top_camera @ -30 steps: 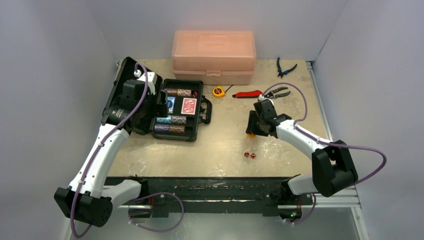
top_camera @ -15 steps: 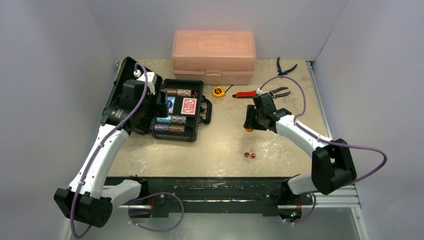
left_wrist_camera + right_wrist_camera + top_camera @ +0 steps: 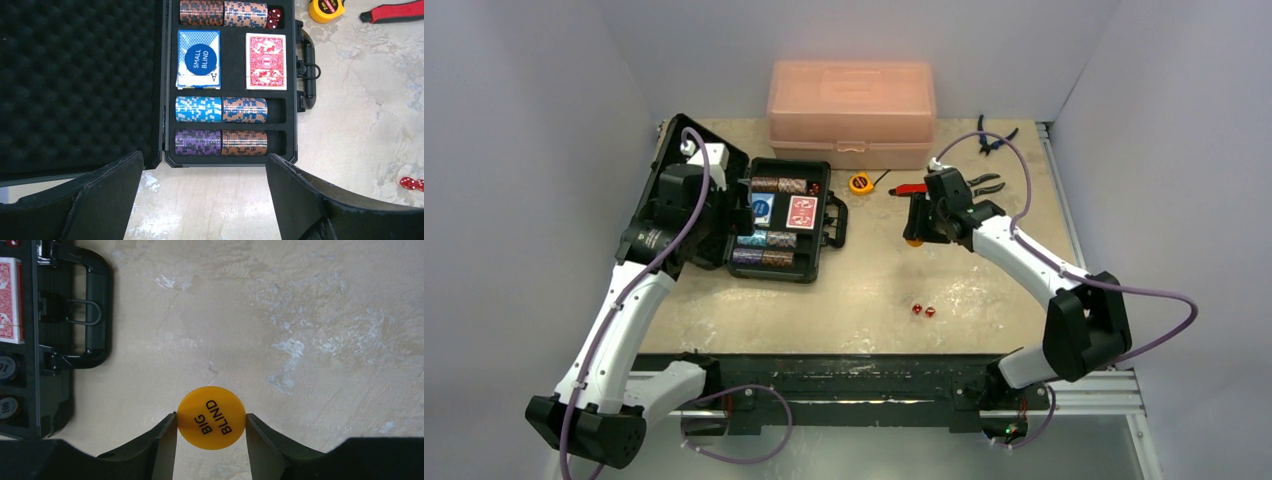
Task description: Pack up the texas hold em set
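The black briefcase (image 3: 822, 222) lies open at the left, its foam lid (image 3: 75, 75) flat beside the tray (image 3: 165, 125). In the tray sit chip stacks (image 3: 220, 109), a blue deck with a blue "SMALL BLIND" disc (image 3: 201, 60) on it, a red deck (image 3: 265, 61) and red dice (image 3: 274, 17). My left gripper (image 3: 204, 165) hangs open above the case. My right gripper (image 3: 211, 420) is shut on a yellow "BIG BLIND" disc (image 3: 211, 417), held above the table right of the case handle (image 3: 95, 310). Two red dice (image 3: 923, 310) lie on the table.
A translucent pink box (image 3: 852, 110) stands at the back. A yellow tape measure (image 3: 860, 183), a red-handled tool (image 3: 914, 188), pliers (image 3: 979, 185) and blue-handled pliers (image 3: 994, 140) lie at the back right, close behind the right gripper.
The right gripper has carried the yellow disc toward the back of the table and slightly left. The left gripper has barely moved.
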Motion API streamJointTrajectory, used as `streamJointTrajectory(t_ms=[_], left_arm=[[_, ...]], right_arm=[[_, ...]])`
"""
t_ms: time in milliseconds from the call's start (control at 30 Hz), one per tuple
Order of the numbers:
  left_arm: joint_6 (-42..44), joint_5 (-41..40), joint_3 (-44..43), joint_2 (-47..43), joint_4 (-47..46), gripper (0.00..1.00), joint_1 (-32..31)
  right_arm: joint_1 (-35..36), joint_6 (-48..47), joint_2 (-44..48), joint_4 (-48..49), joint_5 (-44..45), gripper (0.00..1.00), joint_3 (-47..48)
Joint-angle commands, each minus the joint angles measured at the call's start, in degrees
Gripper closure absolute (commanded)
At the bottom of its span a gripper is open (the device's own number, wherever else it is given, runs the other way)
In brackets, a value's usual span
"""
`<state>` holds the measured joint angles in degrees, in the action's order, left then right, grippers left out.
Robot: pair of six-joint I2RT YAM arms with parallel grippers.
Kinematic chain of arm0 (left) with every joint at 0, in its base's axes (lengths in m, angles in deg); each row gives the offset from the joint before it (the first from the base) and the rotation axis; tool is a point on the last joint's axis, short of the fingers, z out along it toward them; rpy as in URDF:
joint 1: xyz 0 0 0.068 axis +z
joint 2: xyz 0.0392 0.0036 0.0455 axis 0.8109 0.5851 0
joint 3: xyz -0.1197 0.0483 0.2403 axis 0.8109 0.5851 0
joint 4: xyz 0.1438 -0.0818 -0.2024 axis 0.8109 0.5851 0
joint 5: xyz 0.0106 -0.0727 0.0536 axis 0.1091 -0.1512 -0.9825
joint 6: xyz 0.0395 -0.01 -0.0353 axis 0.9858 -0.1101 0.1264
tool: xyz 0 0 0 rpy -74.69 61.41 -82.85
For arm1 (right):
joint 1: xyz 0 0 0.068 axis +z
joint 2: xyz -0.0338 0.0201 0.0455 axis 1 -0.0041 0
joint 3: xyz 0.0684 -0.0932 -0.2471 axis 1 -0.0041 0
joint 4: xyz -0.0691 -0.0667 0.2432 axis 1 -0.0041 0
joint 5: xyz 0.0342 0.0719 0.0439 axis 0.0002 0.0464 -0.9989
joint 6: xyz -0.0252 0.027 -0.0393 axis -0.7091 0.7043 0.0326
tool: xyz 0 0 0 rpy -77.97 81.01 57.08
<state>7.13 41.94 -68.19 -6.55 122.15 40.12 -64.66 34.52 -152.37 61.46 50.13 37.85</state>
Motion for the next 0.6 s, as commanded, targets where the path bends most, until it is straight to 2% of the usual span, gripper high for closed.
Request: streamJointTrajectory(t_ms=[0,567], left_arm=[[0.0,-1.6,0.7,-1.6,-1.3,0.08,-0.3],[-0.3,-3.2,1.1,-4.0,-1.5,0.08,-0.3]], right_arm=[[1.4,-1.1,-1.2,-1.2,-0.9,1.0,5.2],[10.4,-1.7,-11.5,-5.5,1.1,1.0,22.0]])
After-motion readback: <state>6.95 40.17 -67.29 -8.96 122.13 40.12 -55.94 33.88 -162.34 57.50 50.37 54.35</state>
